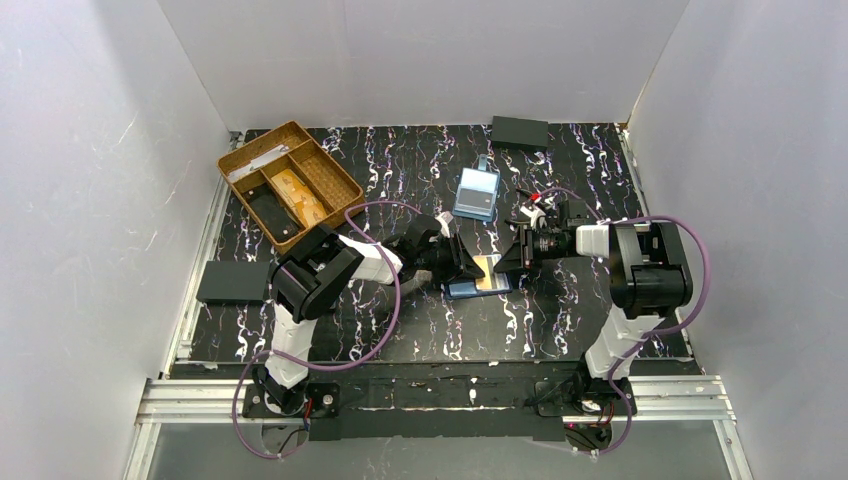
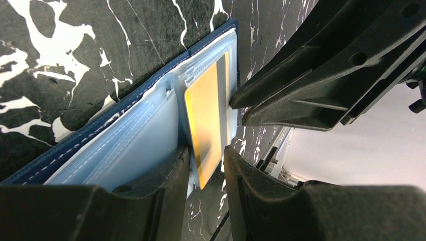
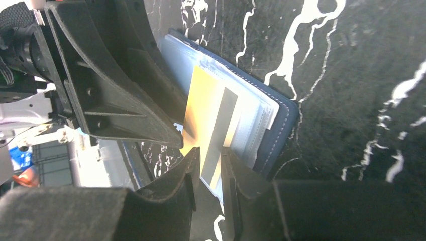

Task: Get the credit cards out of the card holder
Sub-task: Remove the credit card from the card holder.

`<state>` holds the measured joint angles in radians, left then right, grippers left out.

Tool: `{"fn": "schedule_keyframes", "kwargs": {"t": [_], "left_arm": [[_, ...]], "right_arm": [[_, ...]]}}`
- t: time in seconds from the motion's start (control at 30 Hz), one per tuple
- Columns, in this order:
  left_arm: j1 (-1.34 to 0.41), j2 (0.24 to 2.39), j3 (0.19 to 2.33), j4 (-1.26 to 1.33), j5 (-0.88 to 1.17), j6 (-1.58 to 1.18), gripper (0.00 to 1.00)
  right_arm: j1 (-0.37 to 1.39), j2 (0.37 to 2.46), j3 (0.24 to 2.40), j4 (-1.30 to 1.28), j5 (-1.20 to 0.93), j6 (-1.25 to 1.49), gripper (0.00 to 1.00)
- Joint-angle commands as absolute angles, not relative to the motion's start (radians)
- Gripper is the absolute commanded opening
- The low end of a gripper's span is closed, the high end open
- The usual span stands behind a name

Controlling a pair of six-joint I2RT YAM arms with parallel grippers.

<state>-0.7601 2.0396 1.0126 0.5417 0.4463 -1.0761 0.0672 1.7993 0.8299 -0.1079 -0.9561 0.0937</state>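
Note:
The navy card holder [image 1: 462, 290] lies open mid-table, its light blue slots up [image 2: 125, 135] [image 3: 281, 125]. An orange-yellow credit card [image 1: 489, 268] with a grey stripe sticks partly out of a slot, toward the holder's fold. My left gripper [image 1: 468, 262] [image 2: 207, 150] is open: one finger [image 2: 166, 181] rests on the slots and the card's corner lies in the gap. My right gripper [image 1: 512, 262] [image 3: 210, 150] faces it from the right, jaws narrowly apart over the card's striped end. Other cards are hidden.
A brown compartment tray [image 1: 290, 185] stands at the back left. A light blue clear case [image 1: 476, 192] lies just behind the grippers. Flat black rectangles lie at the back right [image 1: 519, 131] and left edge [image 1: 233, 281]. White walls surround the table.

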Motion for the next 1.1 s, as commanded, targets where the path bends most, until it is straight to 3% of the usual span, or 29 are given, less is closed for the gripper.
{"fn": "schedule_keyframes", "kwargs": {"t": [0.0,0.83,1.07], "left_arm": [[-0.760,2.070,1.002,0.501,0.439,-1.066,0.31],[-0.755,2.096,0.961,0.619,0.463,-1.158,0.29],[-0.748,2.083,0.945,0.630,0.460,-1.169,0.29]], "right_arm": [[0.086,1.848,0.840,-0.152,-0.955,0.071,0.31],[0.062,1.862,0.773,0.123,-1.099,0.313,0.36],[0.031,1.839,0.795,0.060,-1.044,0.245,0.38]]}}
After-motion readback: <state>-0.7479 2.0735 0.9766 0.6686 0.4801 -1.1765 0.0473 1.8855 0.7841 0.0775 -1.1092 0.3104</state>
